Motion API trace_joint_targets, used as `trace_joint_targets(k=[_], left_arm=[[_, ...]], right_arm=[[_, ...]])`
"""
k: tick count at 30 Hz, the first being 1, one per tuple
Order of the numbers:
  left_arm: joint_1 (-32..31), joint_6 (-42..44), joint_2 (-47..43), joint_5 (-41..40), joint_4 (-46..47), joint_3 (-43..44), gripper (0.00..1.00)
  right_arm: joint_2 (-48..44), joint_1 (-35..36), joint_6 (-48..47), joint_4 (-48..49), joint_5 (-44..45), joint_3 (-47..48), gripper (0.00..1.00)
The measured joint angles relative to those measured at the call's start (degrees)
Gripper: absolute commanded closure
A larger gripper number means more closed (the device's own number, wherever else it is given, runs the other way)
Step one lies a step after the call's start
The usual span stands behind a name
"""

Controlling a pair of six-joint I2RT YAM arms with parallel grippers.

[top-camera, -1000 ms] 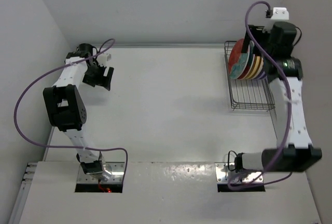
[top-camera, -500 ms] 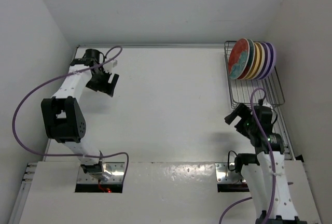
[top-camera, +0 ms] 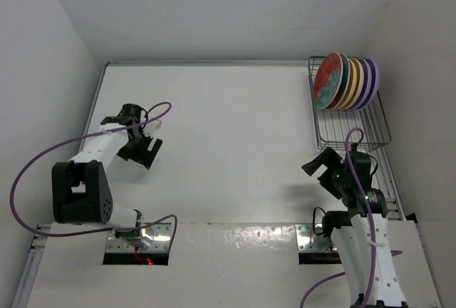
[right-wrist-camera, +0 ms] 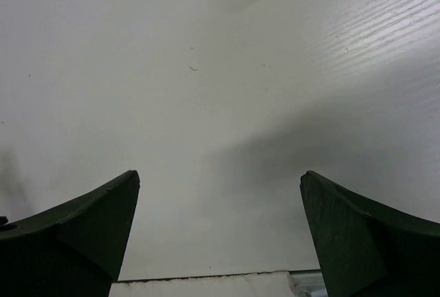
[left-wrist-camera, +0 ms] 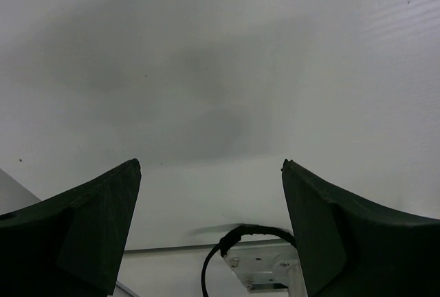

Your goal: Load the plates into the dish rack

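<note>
With the plates (top-camera: pixel 347 81) standing on edge at the dish rack's (top-camera: pixel 356 135) far end, park your left gripper (top-camera: pixel 141 151) and right gripper (top-camera: pixel 320 172), both spread and empty, well clear of its wires.

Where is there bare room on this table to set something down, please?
The widest bare patch is the middle of the table, between the left pincer and the rack. The far-left corner is bare too. In the rack, the near half holds nothing; its far end is crowded with the upright plates.
</note>
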Motion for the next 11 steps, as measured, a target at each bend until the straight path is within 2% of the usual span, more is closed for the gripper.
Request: trace_joint_targets(k=[4, 11], left_arm=[[-0.4, 0.6, -2.4, -0.5, 0.7, -3.3, 0.12], [-1.6, 1.0, -3.4, -0.7, 2.6, -3.5, 0.12]], right_arm=[[-1.0, 0.0, 0.1, 0.5, -1.4, -0.9, 0.01], [-2.3, 0.0, -0.2, 0.5, -1.6, -1.0, 0.01]])
